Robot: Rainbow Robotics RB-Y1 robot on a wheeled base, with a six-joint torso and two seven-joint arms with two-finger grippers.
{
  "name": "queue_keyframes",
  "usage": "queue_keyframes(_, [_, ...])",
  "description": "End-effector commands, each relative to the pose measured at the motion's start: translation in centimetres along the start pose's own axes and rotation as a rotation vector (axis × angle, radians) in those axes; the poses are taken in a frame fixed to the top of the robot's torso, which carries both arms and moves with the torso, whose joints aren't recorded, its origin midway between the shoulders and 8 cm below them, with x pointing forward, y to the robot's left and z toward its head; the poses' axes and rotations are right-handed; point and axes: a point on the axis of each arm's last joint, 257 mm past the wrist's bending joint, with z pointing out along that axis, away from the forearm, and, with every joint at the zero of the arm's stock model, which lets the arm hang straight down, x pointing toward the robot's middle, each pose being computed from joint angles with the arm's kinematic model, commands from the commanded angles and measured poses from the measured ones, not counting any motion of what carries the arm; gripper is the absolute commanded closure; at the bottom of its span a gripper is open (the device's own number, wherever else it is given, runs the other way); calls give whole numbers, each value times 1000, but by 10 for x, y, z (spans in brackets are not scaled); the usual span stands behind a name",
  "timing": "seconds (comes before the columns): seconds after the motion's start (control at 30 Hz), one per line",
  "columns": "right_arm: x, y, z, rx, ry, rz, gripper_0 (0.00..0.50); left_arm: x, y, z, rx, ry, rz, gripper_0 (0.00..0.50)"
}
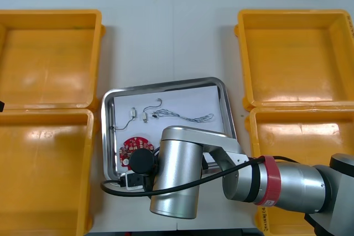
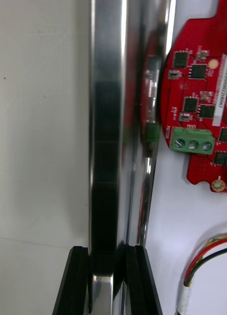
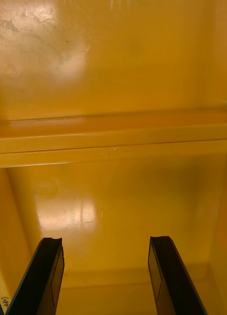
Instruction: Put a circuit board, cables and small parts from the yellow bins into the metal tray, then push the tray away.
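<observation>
Right gripper [image 2: 107, 256]: clamped on metal tray [image 2: 107, 123] near rim
Left gripper [image 3: 106, 241]: spread over yellow bin [image 3: 113, 140]
Risk: tray could get slewed by that off-centre grip

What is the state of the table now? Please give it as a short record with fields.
tray: metal tray, white inside, between the yellow bins
in tray: round red circuit board; thin cables
right gripper: shut on the tray's rim, beside the circuit board
left gripper: open, over the floor of a yellow bin
likely next step: push the tray away
</observation>
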Motion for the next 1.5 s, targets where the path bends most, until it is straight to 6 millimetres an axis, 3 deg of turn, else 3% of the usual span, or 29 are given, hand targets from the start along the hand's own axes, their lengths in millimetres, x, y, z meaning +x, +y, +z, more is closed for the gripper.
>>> queue_keyframes(0.03, [-14,-6,-7,36,-15,-4,486,0,16,-16,-51,-13,22,0])
queue_keyframes(0.53, [-5,-28,-18,52,-6,69,500,0,16,-16,-51,-13,22,0])
queue_keyframes(0.77, [0,-49,-37,77,6,108,500,0,16,-16,-51,-13,22,0])
queue_keyframes(1.1, [-8,-78,-54,146,-14,142,500,0,16,-16,-51,-13,22,0])
queue_keyframes(1.5, [-12,-115,-53,219,-31,171,500,0,16,-16,-51,-13,22,0])
